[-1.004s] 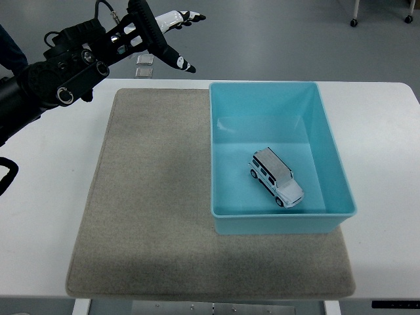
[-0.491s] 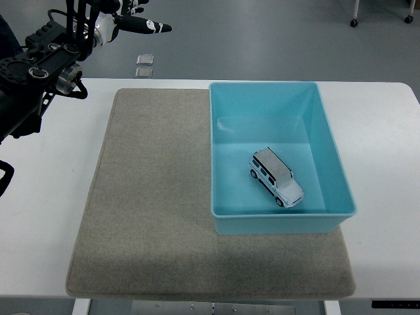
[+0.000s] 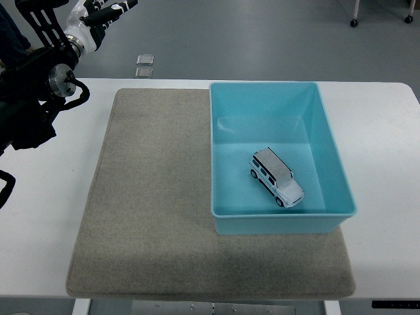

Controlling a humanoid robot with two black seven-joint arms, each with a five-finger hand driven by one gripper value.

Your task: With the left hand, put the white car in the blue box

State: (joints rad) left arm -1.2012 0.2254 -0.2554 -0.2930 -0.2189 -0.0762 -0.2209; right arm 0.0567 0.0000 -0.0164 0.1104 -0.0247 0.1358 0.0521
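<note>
The white toy car (image 3: pixel 276 177) lies on the floor of the blue box (image 3: pixel 262 98), near its front right part, pointing diagonally. The box stands on the right part of a grey mat (image 3: pixel 151 197). My left hand (image 3: pixel 98 12) is raised at the top left corner of the view, far from the box, with its fingers spread and holding nothing. Part of the hand is cut off by the picture's top edge. The right arm does not show.
The mat lies on a white table (image 3: pixel 46 216). Two small square pads (image 3: pixel 145 65) lie on the floor beyond the table's far edge. A dark sleeve (image 3: pixel 12 33) shows at the top left edge.
My left hand has moved up and to the left, away from the box, and is now partly out of the picture. The car and box have not moved.
</note>
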